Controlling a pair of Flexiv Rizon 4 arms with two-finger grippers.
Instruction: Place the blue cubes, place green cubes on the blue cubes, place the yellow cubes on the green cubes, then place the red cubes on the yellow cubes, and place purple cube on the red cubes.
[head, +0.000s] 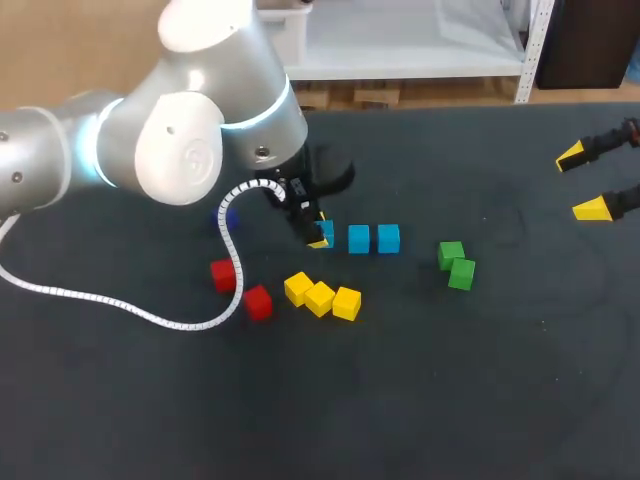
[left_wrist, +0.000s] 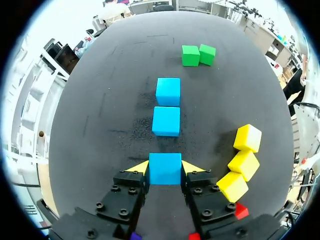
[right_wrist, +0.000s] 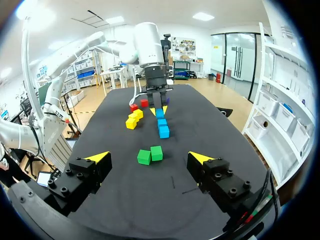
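Observation:
Three blue cubes are in a row, two of them on the black table. My left gripper (head: 318, 236) (left_wrist: 165, 169) is shut on the leftmost blue cube (head: 325, 234) (left_wrist: 165, 172), which is held just above the table; both yellow tips press its sides. The other two blue cubes (head: 358, 238) (head: 388, 238) lie just ahead of the fingers. Two green cubes (head: 456, 264) (left_wrist: 198, 54) sit further right. Three yellow cubes (head: 321, 297) (left_wrist: 242, 163) and two red cubes (head: 223, 275) (head: 258, 302) lie nearer the front. A purple cube (head: 226, 215) is half hidden behind the left arm's cable. My right gripper (head: 588, 182) (right_wrist: 150, 157) hangs open at the far right, holding nothing.
The left arm's white coiled cable (head: 120, 302) trails over the table at the left, beside the red cubes. Bare table (head: 480, 400) stretches across the front and right.

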